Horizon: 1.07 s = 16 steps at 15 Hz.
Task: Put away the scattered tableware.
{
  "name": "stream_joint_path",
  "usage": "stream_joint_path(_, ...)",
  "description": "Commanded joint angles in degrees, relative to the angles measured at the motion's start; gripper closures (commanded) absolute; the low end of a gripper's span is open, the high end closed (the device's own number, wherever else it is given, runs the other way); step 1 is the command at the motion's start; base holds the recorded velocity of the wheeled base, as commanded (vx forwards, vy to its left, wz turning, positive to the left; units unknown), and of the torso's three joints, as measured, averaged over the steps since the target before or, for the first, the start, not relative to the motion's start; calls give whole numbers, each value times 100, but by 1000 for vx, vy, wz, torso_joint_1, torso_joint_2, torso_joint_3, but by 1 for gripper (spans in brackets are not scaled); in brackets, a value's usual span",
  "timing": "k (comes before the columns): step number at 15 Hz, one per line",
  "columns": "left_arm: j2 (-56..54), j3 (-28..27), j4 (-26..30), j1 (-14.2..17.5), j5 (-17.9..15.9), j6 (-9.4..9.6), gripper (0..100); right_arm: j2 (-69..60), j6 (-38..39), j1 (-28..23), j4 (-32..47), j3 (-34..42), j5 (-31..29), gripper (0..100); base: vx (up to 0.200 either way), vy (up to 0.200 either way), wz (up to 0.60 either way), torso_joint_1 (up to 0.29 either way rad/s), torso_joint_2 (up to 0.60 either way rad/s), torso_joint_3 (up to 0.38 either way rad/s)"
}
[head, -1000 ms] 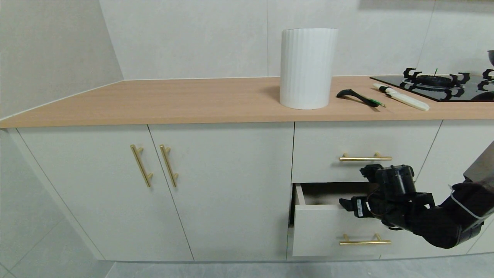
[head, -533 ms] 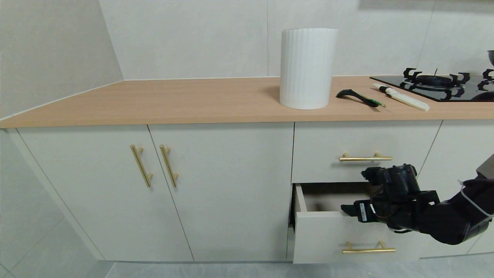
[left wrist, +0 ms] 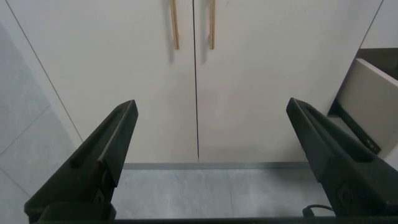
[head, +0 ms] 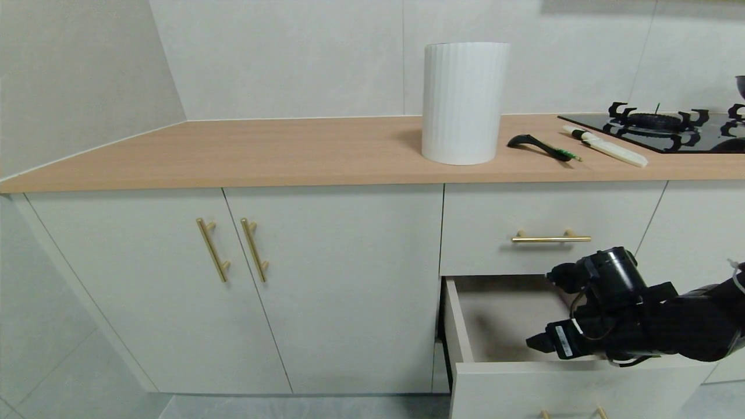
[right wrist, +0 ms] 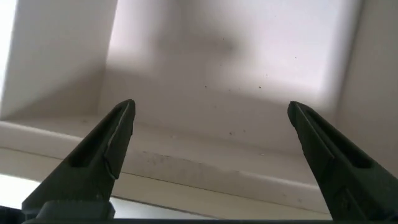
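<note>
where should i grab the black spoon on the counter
Probably best to take the black spoon by its thin handle, from above, closing across it: it lies flat on the counter, bowl end nearest the white canister, handle pointing away.

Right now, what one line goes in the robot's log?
lower drawer: open | right gripper: open, at its front edge | left gripper: open, facing cabinet doors | counter: black spoon, white utensil not stowed

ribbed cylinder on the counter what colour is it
White, with fine vertical ribs all round. The tall ribbed cylinder shows best in the head view.
</note>
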Motion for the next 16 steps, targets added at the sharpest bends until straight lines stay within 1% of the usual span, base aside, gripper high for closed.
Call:
stream_joint_path(1,7,0,-5,1,2,0,0,-268,-165,35,267,-17,71,0,0,0,0,0,0,0)
stream_joint_path(4,7,0,-5,1,2,0,0,-470,-490,149,1154,-87,88,0,0,0,0,0,0,0)
stream_joint_path(7,7,0,-5,1,2,0,0,-611,-526,254,1488,-105,88,0,0,0,0,0,0,0)
stream_joint_path(9,7,0,-5,1,2,0,0,-708,-631,325,1945,-175,88,0,0,0,0,0,0,0)
stream_joint_path(10,7,0,-5,1,2,0,0,-708,-631,325,1945,-175,88,0,0,0,0,0,0,0)
stream_joint_path(11,7,0,-5,1,2,0,0,-804,-903,369,2429,-184,88,0,0,0,0,0,0,0)
stream_joint_path(13,7,0,4,1,2,0,0,-901,-1079,509,2903,-184,79,0,0,0,0,0,0,0)
stream_joint_path(16,7,0,-5,1,2,0,0,-980,-1132,676,3158,-166,44,0,0,0,0,0,0,0)
